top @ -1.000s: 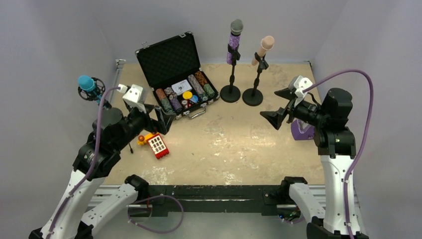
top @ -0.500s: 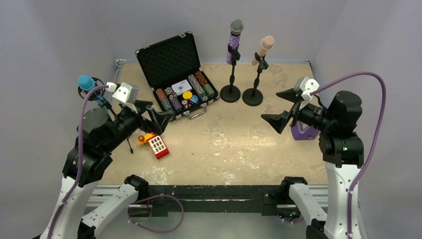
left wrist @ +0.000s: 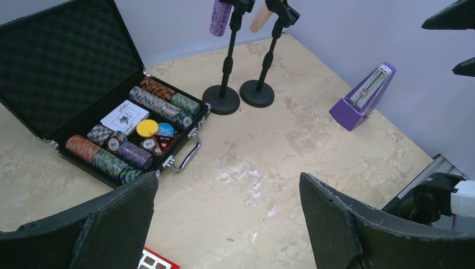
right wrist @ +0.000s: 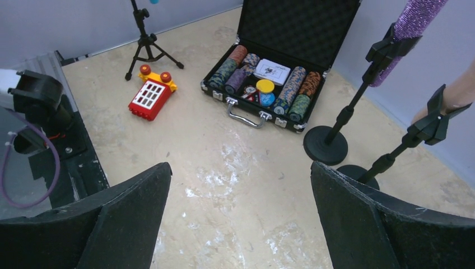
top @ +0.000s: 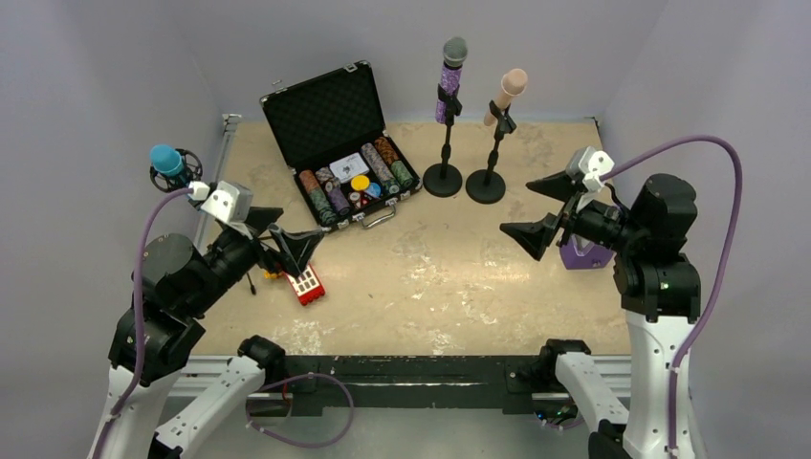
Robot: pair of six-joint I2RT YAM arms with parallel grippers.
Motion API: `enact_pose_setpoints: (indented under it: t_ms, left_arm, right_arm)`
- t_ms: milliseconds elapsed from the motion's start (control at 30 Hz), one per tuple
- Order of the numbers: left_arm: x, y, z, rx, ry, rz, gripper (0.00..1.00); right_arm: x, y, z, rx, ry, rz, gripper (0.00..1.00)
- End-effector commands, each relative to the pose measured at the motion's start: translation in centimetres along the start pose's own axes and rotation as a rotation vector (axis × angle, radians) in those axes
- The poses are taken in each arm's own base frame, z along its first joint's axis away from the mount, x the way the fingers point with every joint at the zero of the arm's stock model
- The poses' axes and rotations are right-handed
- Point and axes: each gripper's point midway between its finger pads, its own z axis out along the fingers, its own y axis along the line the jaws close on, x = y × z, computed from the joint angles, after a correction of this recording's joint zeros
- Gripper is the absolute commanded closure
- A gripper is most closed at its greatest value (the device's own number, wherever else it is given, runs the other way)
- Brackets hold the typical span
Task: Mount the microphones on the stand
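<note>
Apparently the purple microphone [top: 448,91], peach-pink microphone [top: 510,88] and blue microphone [top: 165,158] all sit in stands [top: 443,180]; left gripper [left wrist: 227,188] and right gripper [right wrist: 241,168] gape wide, empty; probably just retreat.

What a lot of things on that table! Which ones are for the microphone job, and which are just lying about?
For the job: purple microphone, peach-pink microphone, blue microphone, black stands.
Lying about: poker chip case, red toy phone, purple metronome.
</note>
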Motion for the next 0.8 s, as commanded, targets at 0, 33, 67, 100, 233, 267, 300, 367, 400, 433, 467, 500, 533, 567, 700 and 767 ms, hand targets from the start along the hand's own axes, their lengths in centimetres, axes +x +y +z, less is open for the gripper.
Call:
enact_pose_setpoints:
  t_ms: [0,33,67,100,233,267,300,367,400,433,467,500,533,567,700,767]
  left_arm:
    - [0.4,0.5,-0.2,-0.019,0.001,0.013,0.00]
    - [0.5,0.5,-0.2,-0.021,0.000,0.013,0.00]
    - [0.5,0.5,-0.2,-0.022,0.000,0.013,0.00]
    - [0.5,0.5,-0.2,-0.023,0.000,0.014,0.00]
    - [0.6,0.6,-0.3,-0.026,-0.001,0.009,0.00]
    - [0.6,0.6,-0.4,-0.029,-0.006,0.007,0.00]
    - [0.7,0.7,-0.4,-0.032,-0.008,0.001,0.00]
    - [0.8,0.8,-0.5,-0.036,-0.011,0.001,0.00]
    - [0.8,0.8,-0.5,-0.038,-0.013,0.002,0.00]
    - [0.8,0.9,-0.5,-0.041,-0.015,0.004,0.00]
    - [0.8,0.9,-0.4,-0.043,-0.015,0.007,0.00]
    - [0.8,1.0,-0.3,-0.044,-0.014,0.009,0.00]
    - [0.8,1.0,-0.2,-0.043,-0.016,0.011,0.00]
    - [0.7,1.0,-0.1,-0.043,-0.018,0.012,0.00]
    - [0.6,0.8,0.4,-0.030,-0.016,0.014,0.00]
    - [0.7,0.7,0.7,-0.023,-0.015,0.013,0.00]
  right_arm:
    - [-0.8,1.0,-0.1,-0.070,-0.012,-0.040,0.01]
    - [-0.5,0.9,0.0,-0.068,-0.010,-0.022,0.01]
    - [-0.4,0.7,0.2,-0.061,-0.010,-0.009,0.01]
    - [-0.2,0.4,0.3,-0.047,-0.009,0.003,0.01]
    - [0.1,-0.6,0.5,0.009,-0.012,0.070,0.01]
    - [0.2,-1.0,0.6,0.035,-0.014,0.091,0.01]
    - [0.2,-1.4,0.7,0.058,-0.017,0.119,0.01]
    - [0.5,-2.3,0.8,0.099,-0.017,0.149,0.01]
    - [0.6,-2.5,0.8,0.110,-0.016,0.156,0.01]
    - [0.7,-2.7,0.9,0.113,-0.016,0.162,0.01]
    - [0.7,-2.7,0.9,0.112,-0.016,0.166,0.01]
    - [0.7,-2.7,0.9,0.108,-0.017,0.170,0.01]
    - [0.8,-2.7,1.0,0.104,-0.016,0.175,0.01]
    - [0.8,-2.7,1.0,0.100,-0.017,0.177,0.01]
    - [0.8,-2.9,1.0,0.108,-0.019,0.182,0.01]
    - [0.9,-2.8,1.0,0.104,-0.018,0.184,0.01]
